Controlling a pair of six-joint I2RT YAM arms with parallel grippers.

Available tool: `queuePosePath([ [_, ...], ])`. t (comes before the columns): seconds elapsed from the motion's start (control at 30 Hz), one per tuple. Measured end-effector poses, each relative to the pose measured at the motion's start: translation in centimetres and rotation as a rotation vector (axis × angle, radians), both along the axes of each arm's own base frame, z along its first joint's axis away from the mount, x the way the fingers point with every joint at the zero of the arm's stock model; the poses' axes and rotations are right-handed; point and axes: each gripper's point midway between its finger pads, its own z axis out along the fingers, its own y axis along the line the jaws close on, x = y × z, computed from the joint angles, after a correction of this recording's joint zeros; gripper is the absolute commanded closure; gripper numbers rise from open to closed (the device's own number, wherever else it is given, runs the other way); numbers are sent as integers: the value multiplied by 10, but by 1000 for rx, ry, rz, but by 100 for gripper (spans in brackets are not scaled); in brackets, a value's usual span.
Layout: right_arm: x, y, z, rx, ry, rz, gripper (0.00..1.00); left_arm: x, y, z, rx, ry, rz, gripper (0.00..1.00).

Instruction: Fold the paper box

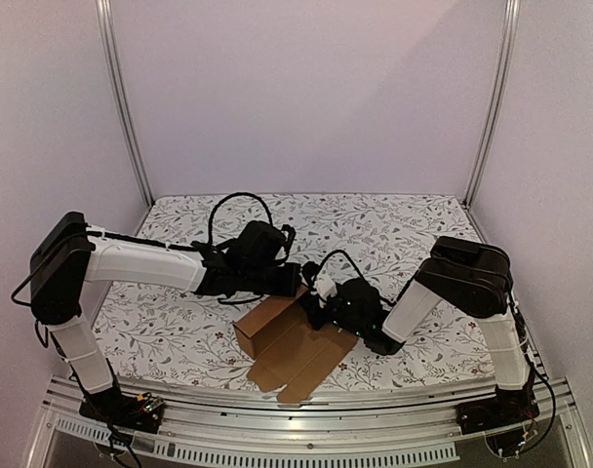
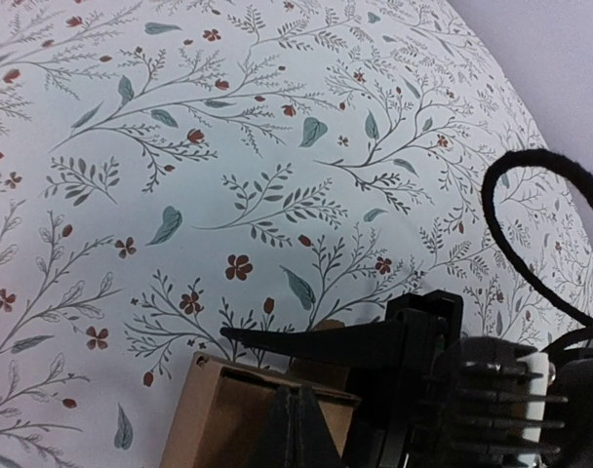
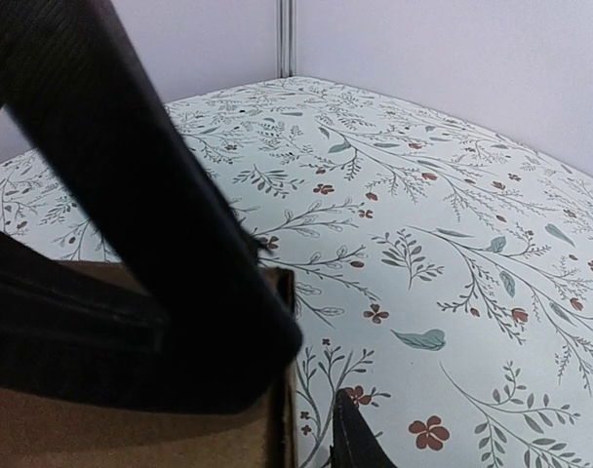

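Observation:
The paper box is brown cardboard, partly folded, with one raised wall at its left and flat flaps spread toward the near edge. My left gripper is at the box's far end. In the left wrist view its fingers are pressed together in front of the box wall; I see no cardboard between them. My right gripper meets the box from the right. In the right wrist view it is open, with the box's edge between its fingers. One right finger reaches over the box.
The floral tablecloth covers the table. Pale walls and metal posts enclose the back and sides. A metal rail runs along the near edge. A black cable loop hangs by the right arm.

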Motion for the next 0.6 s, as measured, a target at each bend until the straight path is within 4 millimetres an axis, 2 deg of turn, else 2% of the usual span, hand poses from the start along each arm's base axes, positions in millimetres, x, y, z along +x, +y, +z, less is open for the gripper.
queuePosePath([
  [0.27,0,0,9,26,-13,-3,78,0,0,0,0,0,0,100],
  [0.3,1,0,11,32,-16,-3,80,0,0,0,0,0,0,100],
  [0.4,0,1,14,42,-23,-2,100,0,0,0,0,0,1,100],
  [0.6,-2,2,14,43,-21,6,100,0,0,0,0,1,1,100],
])
